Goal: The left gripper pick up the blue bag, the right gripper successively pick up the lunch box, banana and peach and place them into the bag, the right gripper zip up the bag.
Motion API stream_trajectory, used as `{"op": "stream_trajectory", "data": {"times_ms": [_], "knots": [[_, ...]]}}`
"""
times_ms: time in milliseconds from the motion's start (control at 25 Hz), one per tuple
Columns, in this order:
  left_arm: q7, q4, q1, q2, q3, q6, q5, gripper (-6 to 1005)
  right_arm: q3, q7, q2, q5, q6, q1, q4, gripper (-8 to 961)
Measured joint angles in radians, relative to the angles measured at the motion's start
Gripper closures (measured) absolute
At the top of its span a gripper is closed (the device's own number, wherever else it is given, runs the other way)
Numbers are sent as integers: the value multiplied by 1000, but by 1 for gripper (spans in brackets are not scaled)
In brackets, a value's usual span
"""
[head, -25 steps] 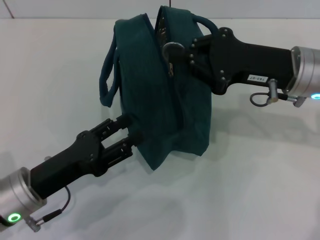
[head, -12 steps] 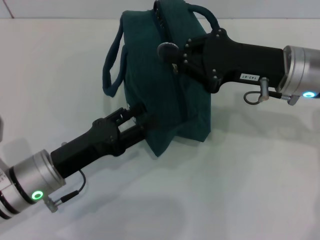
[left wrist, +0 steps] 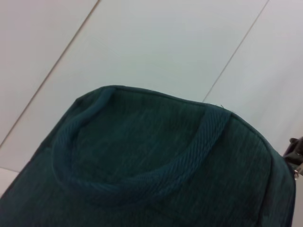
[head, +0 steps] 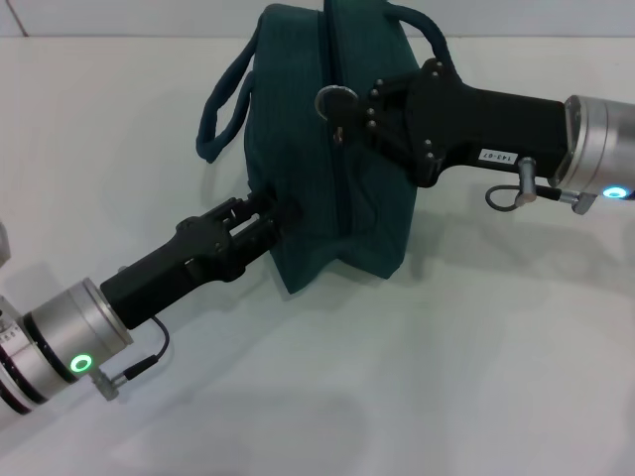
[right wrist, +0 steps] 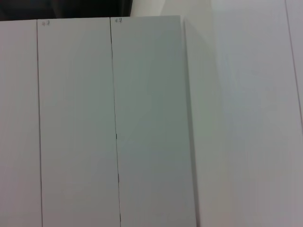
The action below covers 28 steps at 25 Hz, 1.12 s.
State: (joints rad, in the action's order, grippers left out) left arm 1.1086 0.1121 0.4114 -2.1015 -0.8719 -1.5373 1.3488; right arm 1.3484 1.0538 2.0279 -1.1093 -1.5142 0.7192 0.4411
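Since half a second ago your blue bag (head: 327, 149) has swung more upright and shifted up the table (head: 476, 377), its zip seam now running nearly straight down the middle. The bag is woven, soft-sided cloth with a thick ribbed handle (left wrist: 142, 179). Your left gripper (head: 273, 220) reaches in low from the near side, jaws closing on the bag's lower edge. Your right gripper (head: 342, 109) comes in level from the other side, jaws pinched at the zip near the top. Bare table lies open all round the bag.
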Motion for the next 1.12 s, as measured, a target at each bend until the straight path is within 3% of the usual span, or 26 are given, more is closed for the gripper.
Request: {"op": "stream_trajectory", "data": {"times_ms": [360, 800, 1120], "knots": [[-20, -2, 15, 1, -16, 4, 7, 525, -2, 0, 0, 1, 6, -20, -2, 945], [-58, -3, 25, -1, -48, -23, 8, 873, -1, 0, 0, 35, 28, -45, -6, 945], [-164, -63, 54, -2, -93, -19, 8, 904, 0, 0, 0, 147, 34, -51, -43, 945]]}}
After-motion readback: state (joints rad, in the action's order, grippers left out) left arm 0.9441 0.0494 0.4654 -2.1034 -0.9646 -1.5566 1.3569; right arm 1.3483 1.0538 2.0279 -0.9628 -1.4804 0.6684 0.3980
